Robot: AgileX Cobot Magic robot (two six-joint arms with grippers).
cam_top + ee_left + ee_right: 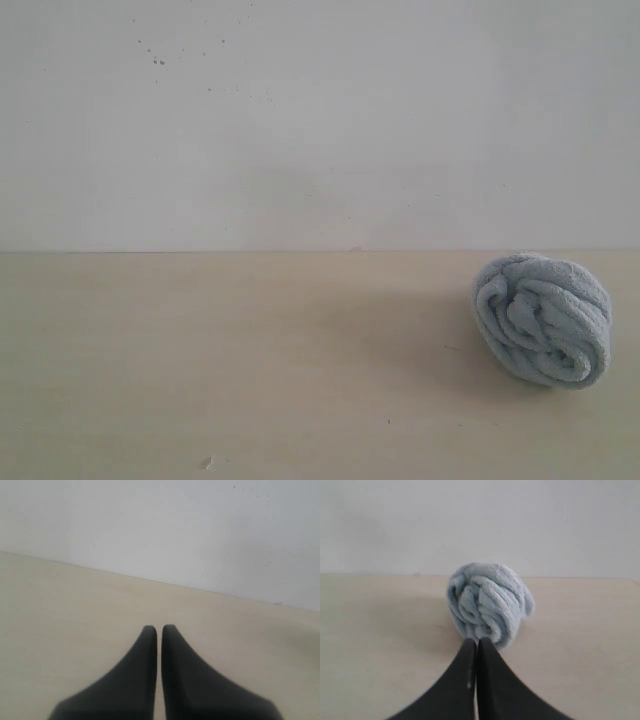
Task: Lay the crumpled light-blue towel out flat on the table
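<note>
Pale-blue towel (542, 320) sits balled at three o'clock on the bench (200, 380), our left fingers (185, 680) and right fingers (492, 680) pressed together, so we should part the right pair, then pinch an outer fold, not the core.

Left hand (159, 628): jaws are seen pressed together, only a thin slit visible between the dark tips, nothing gripped. Right hand (477, 641): jaws are likewise closed tip to tip, nothing clamped. Both are held pointing forward rather than straight down.
</note>
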